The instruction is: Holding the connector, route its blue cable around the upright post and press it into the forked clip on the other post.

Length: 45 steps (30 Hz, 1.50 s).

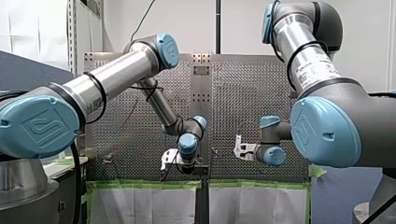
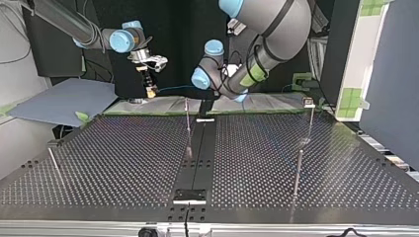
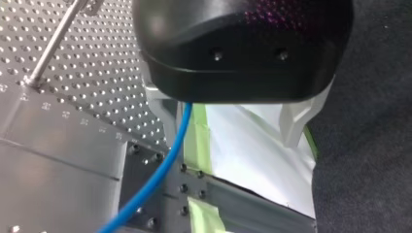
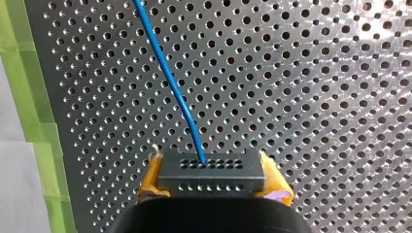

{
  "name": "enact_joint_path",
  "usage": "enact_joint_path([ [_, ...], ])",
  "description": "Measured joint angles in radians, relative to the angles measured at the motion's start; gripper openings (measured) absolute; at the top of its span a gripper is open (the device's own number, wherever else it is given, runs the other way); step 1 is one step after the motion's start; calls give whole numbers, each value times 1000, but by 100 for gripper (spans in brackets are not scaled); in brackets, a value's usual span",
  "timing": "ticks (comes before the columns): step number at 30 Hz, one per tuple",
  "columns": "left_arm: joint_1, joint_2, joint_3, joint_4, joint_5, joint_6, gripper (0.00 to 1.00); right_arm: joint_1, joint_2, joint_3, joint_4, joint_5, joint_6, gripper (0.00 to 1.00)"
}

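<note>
Connector (image 4: 211, 175), a dark block with rows of small holes, is sitting crosswise in the right gripper (image 4: 212, 180). The yellow pads (image 4: 151, 177) are pressing on its two short ends, so the jaws are standing wide and clamped on it. Its blue cable (image 4: 170, 77) is leaving the block's face and running away from that gripper over the perforated table (image 4: 316, 97), not far from the green tape (image 4: 29, 97) along the table's edge. Gripping the block by its ends is leaving the cable's exit free, which looks right for drawing the line taut.

In the top view the right gripper is hanging at the far left, above the table's far edge. The cable is stretching rightward from it to the left gripper (image 3: 231, 131) at the far middle. In the left wrist view the metal fingers (image 3: 163, 114) are standing wide apart and gripping nothing. The cable is passing between them, close beside one finger, and running on over the table's taped edge. I judge that gripper is serving as a loose guide rather than a clamp.

The upright post (image 2: 188, 123) is standing at the middle of the table, just nearer than the cable, and the cable is not yet going around it. The far-right post (image 2: 307, 123) is carrying a small head that may be the forked clip, though it is too small to be sure. Routing looks barely begun, since the connector needs carrying round the post and then rightward.
</note>
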Motion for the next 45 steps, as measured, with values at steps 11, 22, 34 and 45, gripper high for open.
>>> enact_joint_path([
  [11,-1,-53,17,87,34,10,100,0,0,-3,0,1,3,0],
  [22,-5,-54,16,183,0,28,100,0,0,-4,4,1,1,0],
  [34,-6,-54,-10,282,-88,56,100,-1,0,-5,4,-2,2,0],
  [45,-12,-54,-21,375,-174,114,52,0,0,-5,6,-2,1,0],
])
